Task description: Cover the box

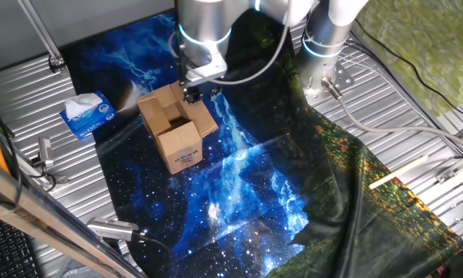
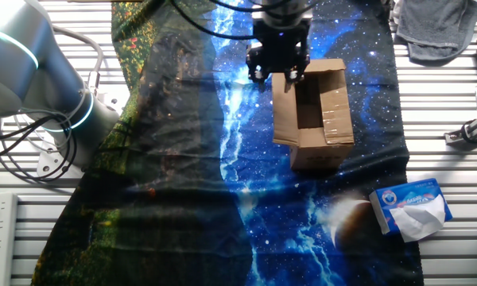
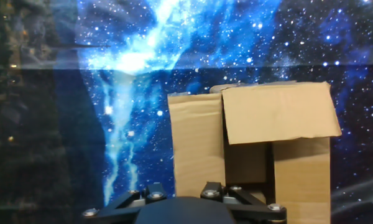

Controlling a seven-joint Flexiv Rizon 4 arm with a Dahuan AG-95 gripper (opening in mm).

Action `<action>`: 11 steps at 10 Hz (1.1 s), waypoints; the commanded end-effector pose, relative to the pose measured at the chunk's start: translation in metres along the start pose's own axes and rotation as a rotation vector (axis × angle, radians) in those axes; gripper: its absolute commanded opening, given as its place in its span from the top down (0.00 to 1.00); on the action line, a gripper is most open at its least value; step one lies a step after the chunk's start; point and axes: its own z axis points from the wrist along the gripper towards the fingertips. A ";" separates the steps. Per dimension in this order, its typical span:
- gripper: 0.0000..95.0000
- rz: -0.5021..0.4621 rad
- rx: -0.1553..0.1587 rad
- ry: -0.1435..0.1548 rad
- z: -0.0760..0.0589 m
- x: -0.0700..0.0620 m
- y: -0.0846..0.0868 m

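My gripper (image 1: pixel 194 91) hangs directly above the back edge of the box (image 1: pixel 175 127), which stands open-topped on the starry blue cloth (image 1: pixel 239 177) with its dark printing facing the front of the table. My fingers are partly open. A blue and white tissue box (image 1: pixel 86 114) sits well apart, off the cloth's edge.

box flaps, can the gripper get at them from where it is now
Probably yes: the gripper hangs right at the open box's edge, beside one raised flap, with nothing between them.
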 end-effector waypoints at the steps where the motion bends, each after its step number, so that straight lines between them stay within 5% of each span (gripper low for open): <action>1: 0.60 0.007 0.011 -0.011 0.002 0.000 -0.001; 5: 0.60 0.008 0.030 -0.009 0.005 0.000 0.006; 11: 0.60 0.002 0.063 -0.017 0.010 0.002 -0.009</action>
